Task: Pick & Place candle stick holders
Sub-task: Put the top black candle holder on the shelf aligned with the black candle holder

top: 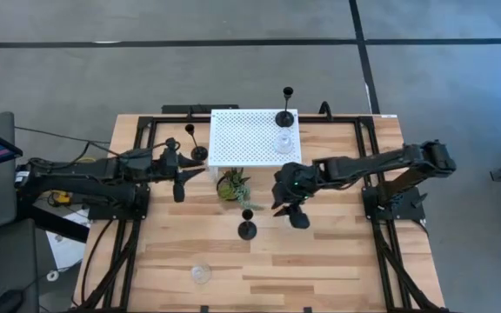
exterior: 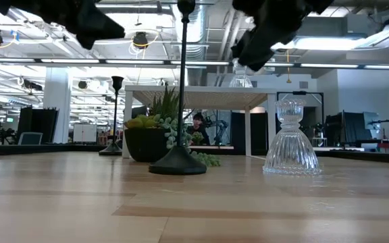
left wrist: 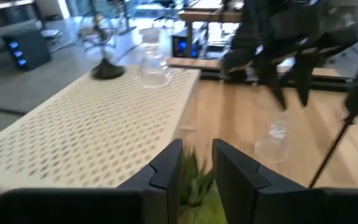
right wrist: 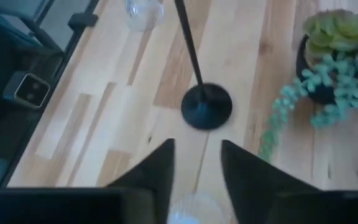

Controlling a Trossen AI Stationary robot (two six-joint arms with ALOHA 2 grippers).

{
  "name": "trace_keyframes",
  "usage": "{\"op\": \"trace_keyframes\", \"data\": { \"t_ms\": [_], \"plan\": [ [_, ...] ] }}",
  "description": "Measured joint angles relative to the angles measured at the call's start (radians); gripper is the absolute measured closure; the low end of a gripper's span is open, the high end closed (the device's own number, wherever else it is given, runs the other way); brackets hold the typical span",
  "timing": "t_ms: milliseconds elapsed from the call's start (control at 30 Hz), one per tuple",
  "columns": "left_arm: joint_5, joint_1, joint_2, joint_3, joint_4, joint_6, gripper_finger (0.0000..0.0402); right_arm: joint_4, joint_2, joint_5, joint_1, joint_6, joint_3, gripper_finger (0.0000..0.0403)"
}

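Three black holders show: one on the white stand [top: 284, 117], one on the table beside the stand's left end [top: 198, 152], one at mid-table [top: 247, 229], each resting on its round base. One clear glass holder stands on the stand [top: 283, 143], one near the front edge [top: 200, 273], and one on the table under my right gripper [exterior: 290, 138]. My right gripper [right wrist: 194, 165] is open above that glass holder [right wrist: 188, 211], clear of its top. My left gripper [left wrist: 196, 162] is only slightly open and empty, left of the plant and near the stand's left end.
A small green potted plant [top: 233, 187] stands between the two grippers, in front of the white perforated stand [top: 242, 139]. The tall stem of the mid-table black holder [exterior: 183, 81] rises close to the left of my right gripper. Bare wood lies toward the near edge.
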Motion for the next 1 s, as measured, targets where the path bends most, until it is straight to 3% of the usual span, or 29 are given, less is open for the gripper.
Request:
{"op": "trace_keyframes", "data": {
  "t_ms": [133,200,333,433,600,833,1000],
  "plan": [
    [-0.045,-0.001,-0.036,0.0,-0.095,-0.039,0.0343,-0.074,-0.074,0.018,0.011,-0.031,0.0,0.0377],
    [-0.079,-0.001,-0.047,0.0,-0.139,-0.044,0.0363,-0.103,-0.116,0.056,0.024,-0.066,0.0,0.0393],
    [-0.134,0.0,-0.064,-0.005,-0.174,-0.014,0.0396,-0.144,-0.205,0.157,0.048,-0.091,-0.001,0.0396],
    [-0.156,0.0,-0.096,-0.032,-0.174,0.007,0.0396,-0.144,-0.265,0.16,0.046,-0.133,-0.018,0.04],
    [-0.285,-0.001,-0.195,-0.125,-0.174,0.007,0.0397,-0.097,-0.356,0.161,0.027,-0.144,-0.11,0.0402],
    [-0.418,0.0,-0.364,-0.249,-0.148,-0.015,0.0397,0.08,-0.478,0.182,-0.006,-0.148,-0.283,0.0402],
    [-0.433,0.0,-0.46,-0.302,-0.135,-0.008,0.0398,0.198,-0.564,0.185,-0.024,-0.154,-0.387,0.0403]
  ]
}}
